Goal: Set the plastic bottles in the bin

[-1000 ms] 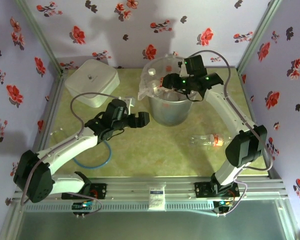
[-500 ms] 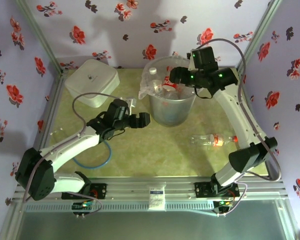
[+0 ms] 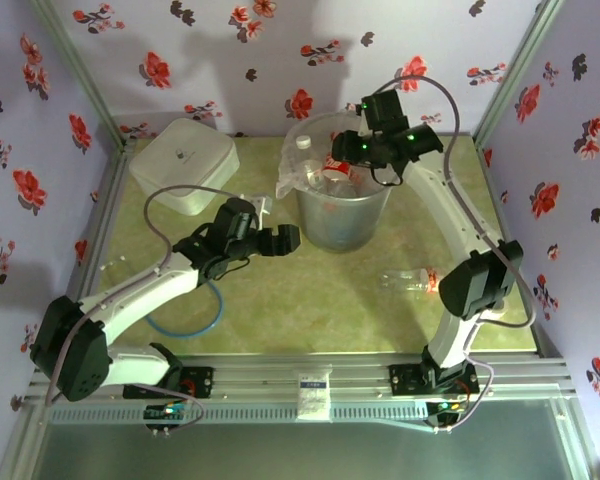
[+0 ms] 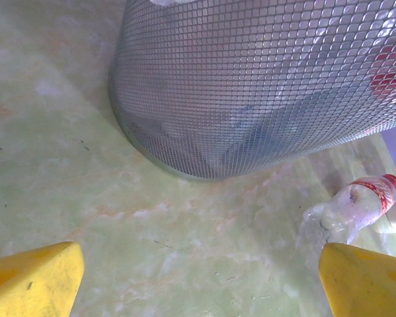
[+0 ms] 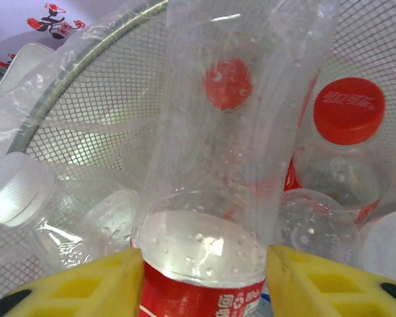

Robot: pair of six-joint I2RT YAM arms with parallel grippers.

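Clear thin plastic, the bottle [image 5: 224, 165] rests in the bin [image 5: 72, 125], not held by the right end effector [image 5: 204, 281]. It looks light, crushable and slippery. The left end effector [image 4: 198, 277] gapes empty. Another bottle [image 4: 356, 201] lies on the counter [image 4: 86, 165] at the frame's right.

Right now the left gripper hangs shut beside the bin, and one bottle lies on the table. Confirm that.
One thing is wrong: the left gripper is open, fingers wide apart in the left wrist view. It hangs beside the bin, and one bottle lies on the table.
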